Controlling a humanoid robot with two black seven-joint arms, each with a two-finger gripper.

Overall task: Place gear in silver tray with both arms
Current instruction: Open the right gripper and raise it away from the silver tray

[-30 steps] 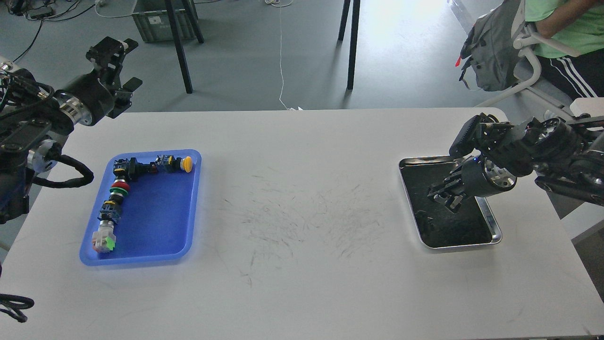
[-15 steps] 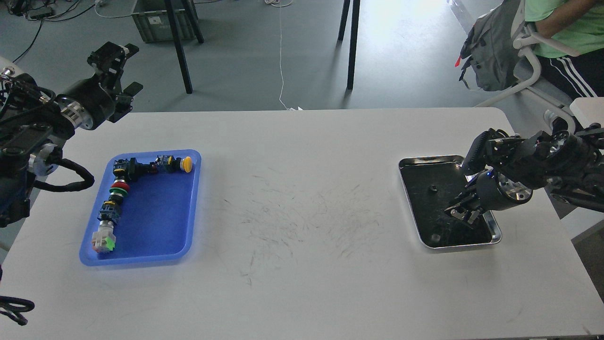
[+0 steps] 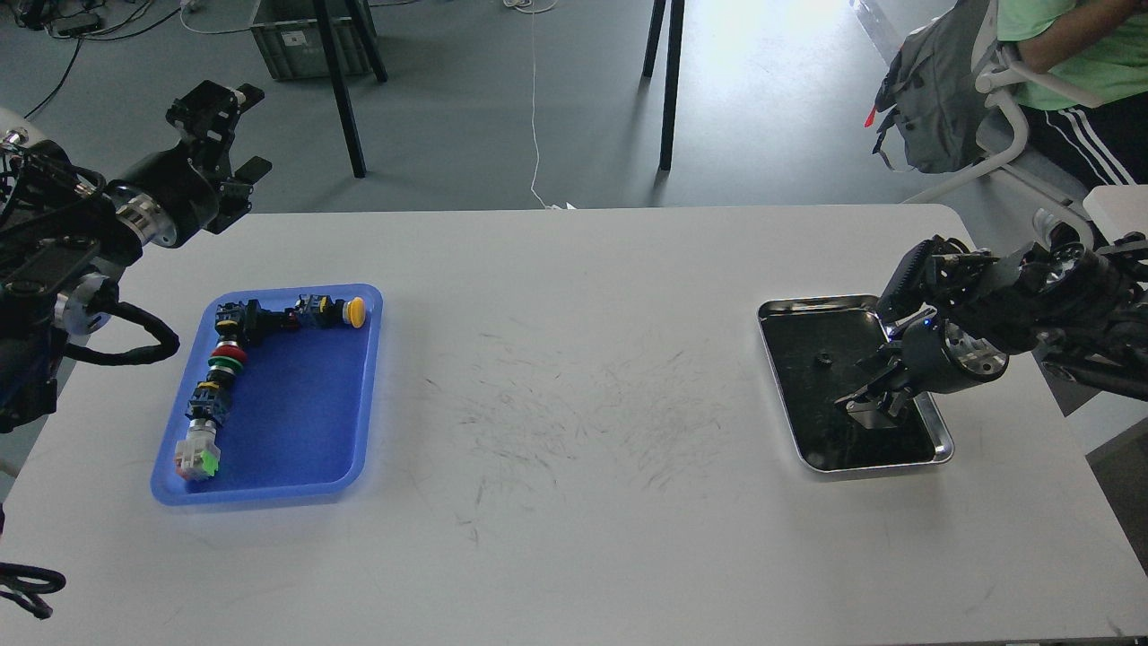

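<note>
The silver tray point(image 3: 933, 446) lies at the table's right, its dark floor reflecting. A small dark piece point(image 3: 821, 361), which looks like the gear, rests on the tray floor near its middle, touching no gripper. My right gripper point(image 3: 868, 408) hangs low over the tray's right half, to the right of and nearer than that piece. It is dark against the floor, but its fingers can be seen spread open. My left gripper point(image 3: 235, 131) is raised beyond the table's far left corner, open and empty.
A blue tray point(image 3: 296, 413) at the table's left holds a row of push-button parts point(image 3: 220, 377) along its left and far sides. The white table point(image 3: 574, 377) shows scuff marks in the middle. Beyond the far right corner a person sits on a chair point(image 3: 1013, 117).
My right gripper has drawn back from the silver tray's middle toward its right side, uncovering the small dark piece on the floor. The left arm sank slightly.
</note>
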